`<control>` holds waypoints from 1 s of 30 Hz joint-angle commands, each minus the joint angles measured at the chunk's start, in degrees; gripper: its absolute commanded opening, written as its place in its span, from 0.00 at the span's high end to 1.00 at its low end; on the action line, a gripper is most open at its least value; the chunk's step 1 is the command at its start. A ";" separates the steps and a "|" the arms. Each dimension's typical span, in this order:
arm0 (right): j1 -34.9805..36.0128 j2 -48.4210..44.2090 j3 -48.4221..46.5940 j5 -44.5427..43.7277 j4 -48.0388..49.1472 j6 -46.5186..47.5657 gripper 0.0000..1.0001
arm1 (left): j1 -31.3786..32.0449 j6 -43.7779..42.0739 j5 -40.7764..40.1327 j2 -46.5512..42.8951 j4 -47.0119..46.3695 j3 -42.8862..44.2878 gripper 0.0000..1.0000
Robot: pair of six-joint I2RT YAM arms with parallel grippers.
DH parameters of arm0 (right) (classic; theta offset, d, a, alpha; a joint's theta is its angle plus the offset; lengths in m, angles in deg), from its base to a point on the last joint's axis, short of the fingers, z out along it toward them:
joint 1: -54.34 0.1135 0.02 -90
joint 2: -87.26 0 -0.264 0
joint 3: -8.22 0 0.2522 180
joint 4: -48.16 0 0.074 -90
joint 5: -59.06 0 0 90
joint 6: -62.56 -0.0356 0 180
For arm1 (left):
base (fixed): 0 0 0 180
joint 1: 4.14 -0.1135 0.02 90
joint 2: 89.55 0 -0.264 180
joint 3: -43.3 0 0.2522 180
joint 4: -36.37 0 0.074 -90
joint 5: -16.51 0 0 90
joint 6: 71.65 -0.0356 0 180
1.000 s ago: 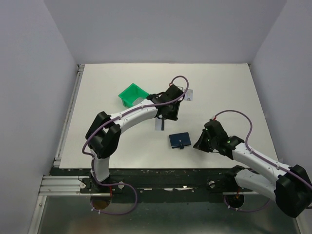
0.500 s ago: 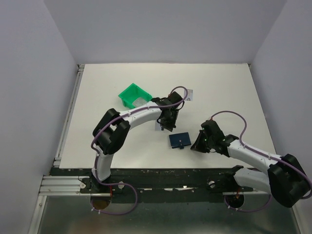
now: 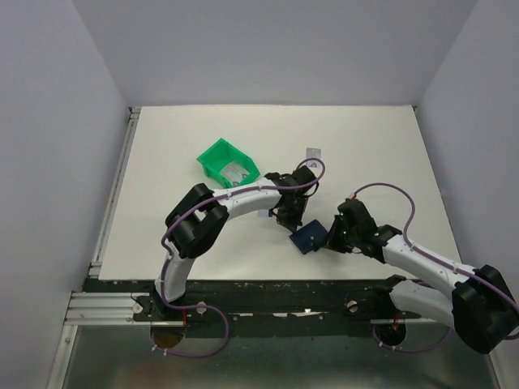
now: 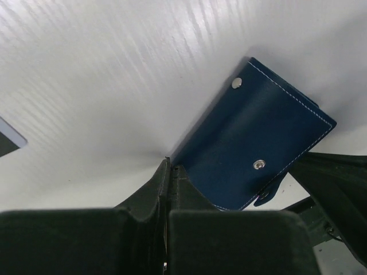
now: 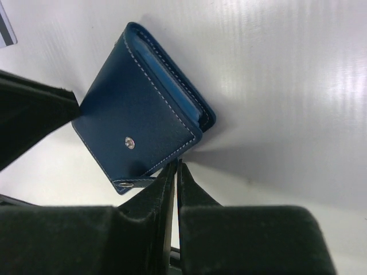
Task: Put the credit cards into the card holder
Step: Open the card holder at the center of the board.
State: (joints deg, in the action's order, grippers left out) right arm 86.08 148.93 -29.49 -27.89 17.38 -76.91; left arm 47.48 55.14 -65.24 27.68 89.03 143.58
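The dark navy card holder [image 3: 309, 237] lies folded and turned diagonally between my two grippers. My left gripper [image 3: 293, 220] is shut, its tips [image 4: 169, 166] pressed against one corner of the card holder [image 4: 252, 137] with nothing between them. My right gripper [image 3: 328, 241] stands on the opposite side, its jaws [image 5: 176, 165] pinched down to a thin slit on the stitched lower edge of the card holder [image 5: 137, 120]. One pale credit card [image 3: 313, 152] lies farther back on the table. A corner of a dark-striped card [image 4: 7, 140] shows at the left edge of the left wrist view.
A green plastic bin [image 3: 212, 154] sits at the back left of the arms with pale items [image 3: 235, 172] inside. The left arm arches over the table from the bin side. Grey walls close in the white table on three sides.
The left gripper swung toward the arm bases from near the far card to the card holder and shut. The holder slid slightly right and turned diagonal. The right gripper narrowed at its edge.
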 commanded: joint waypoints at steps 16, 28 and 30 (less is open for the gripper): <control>-0.37 -6.65 -0.05 -1.21 -0.56 4.56 0.85 | 6.04 4.25 5.72 0.28 -3.30 -1.62 0.98; -0.28 -8.15 -0.32 3.45 3.65 6.50 0.84 | 6.04 3.63 5.46 0.28 -3.12 -1.53 0.98; -0.28 -7.27 0.21 5.20 5.93 6.58 0.85 | 6.04 3.46 5.29 0.02 -3.30 -1.88 0.98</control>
State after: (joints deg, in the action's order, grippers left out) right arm 85.71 140.89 -29.49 -26.69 18.43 -71.32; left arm 53.36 58.51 -60.87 27.66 86.58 142.38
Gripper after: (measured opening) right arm 0.155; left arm 0.036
